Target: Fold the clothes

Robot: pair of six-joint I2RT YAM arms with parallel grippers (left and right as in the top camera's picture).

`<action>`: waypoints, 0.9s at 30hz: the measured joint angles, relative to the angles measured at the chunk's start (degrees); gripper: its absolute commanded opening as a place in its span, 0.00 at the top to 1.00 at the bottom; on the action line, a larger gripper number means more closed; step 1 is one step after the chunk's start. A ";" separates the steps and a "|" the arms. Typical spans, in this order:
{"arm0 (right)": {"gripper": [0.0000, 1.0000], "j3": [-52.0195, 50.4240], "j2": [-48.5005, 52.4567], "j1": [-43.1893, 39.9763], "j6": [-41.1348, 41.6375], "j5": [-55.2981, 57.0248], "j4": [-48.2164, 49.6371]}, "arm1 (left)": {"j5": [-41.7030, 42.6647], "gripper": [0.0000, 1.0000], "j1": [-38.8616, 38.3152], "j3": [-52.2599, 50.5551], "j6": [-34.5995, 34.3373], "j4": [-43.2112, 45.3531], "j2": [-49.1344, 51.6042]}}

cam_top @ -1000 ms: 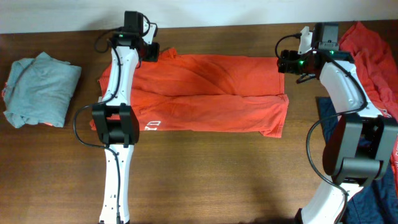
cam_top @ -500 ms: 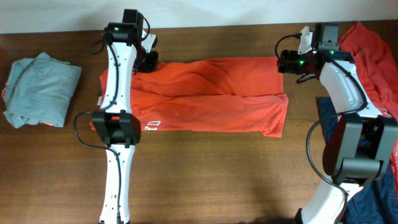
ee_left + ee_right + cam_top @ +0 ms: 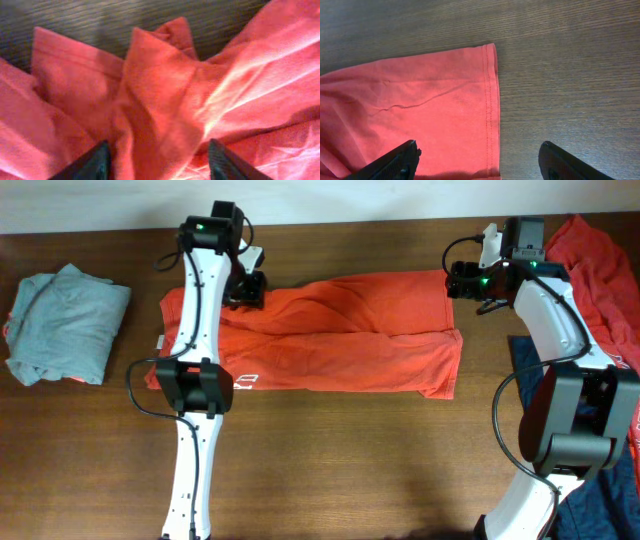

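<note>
The orange-red T-shirt (image 3: 340, 350) lies on the surface (image 3: 350, 470), seemingly folded lengthwise into a band — cross-folds remain — with left fingers (image 3: 95, 162) over its bunched end and right fingers (image 3: 395, 160) over its hem, both spread, holding nothing (the grey-green garment (image 3: 65, 320) looks folded).

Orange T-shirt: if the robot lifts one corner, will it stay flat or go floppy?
Probably floppy: the orange T-shirt lies in soft bunched folds, so a lifted corner would likely droop. It looks thin and light, judging by its flat hem. Pushed, it would probably wrinkle rather than slide whole.
</note>
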 measured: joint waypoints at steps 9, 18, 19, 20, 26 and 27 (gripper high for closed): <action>0.18 0.00 0.00 0.00 -1.09 0.00 -0.07 | -0.13 0.35 -0.26 0.00 -0.70 -0.11 -10.12; 0.18 0.00 0.00 0.00 -1.18 0.00 0.04 | -4.35 0.35 0.46 -2.43 -1.03 10.27 -13.27; 0.18 0.00 0.00 0.00 -1.16 0.00 0.04 | -4.13 0.35 0.59 -3.52 -1.01 11.17 -13.27; 0.18 0.00 0.00 0.00 -1.18 0.00 0.04 | -3.82 0.35 0.81 -5.05 -0.98 12.07 -13.27; 0.18 0.00 0.00 0.00 -1.22 0.00 -0.44 | -3.65 0.35 2.60 -12.76 -0.76 10.64 -13.09; 0.18 0.00 0.00 0.00 -1.20 0.00 -0.46 | -3.52 0.35 3.69 -13.75 -0.76 10.43 -13.07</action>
